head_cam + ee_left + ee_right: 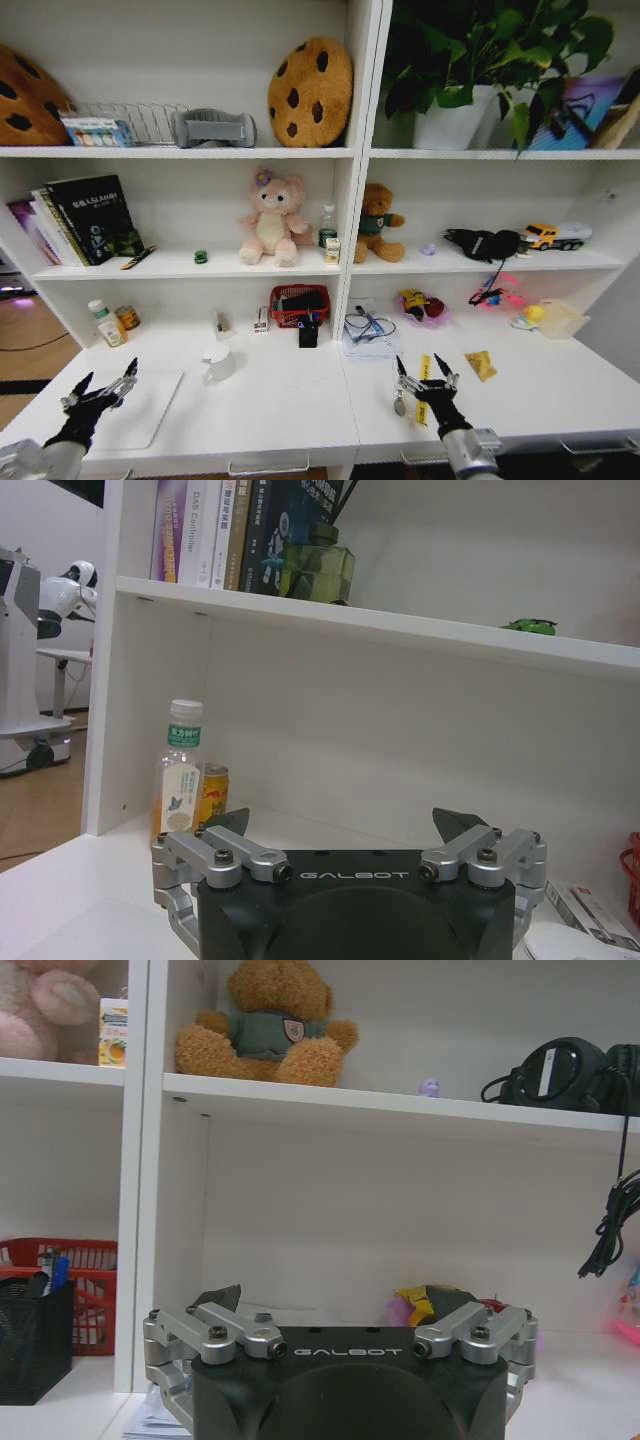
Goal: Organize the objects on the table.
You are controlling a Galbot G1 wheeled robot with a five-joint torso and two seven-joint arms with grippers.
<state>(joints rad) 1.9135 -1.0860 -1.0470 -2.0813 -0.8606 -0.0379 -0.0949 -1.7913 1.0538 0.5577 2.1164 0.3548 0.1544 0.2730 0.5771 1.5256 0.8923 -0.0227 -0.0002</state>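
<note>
A closed silver laptop (140,408) lies flat at the desk's front left. My left gripper (108,376) hovers open over its left edge, holding nothing; in the left wrist view the left gripper (345,825) faces the shelf wall. My right gripper (420,368) is open above the front of the right half of the table (290,400), beside a yellow strip (424,385). A tiny green trinket (200,257) (530,626) sits on the middle shelf. A blue pen (58,1268) stands in a black holder (35,1345). The right gripper (335,1300) points at the back wall.
A white mug (218,362), a red basket (300,303), a bottle (105,323) and a can (127,317) stand at the back. Papers with a cable (368,332) and a yellow wrapper (480,365) lie to the right. Plush toys (270,222) sit above.
</note>
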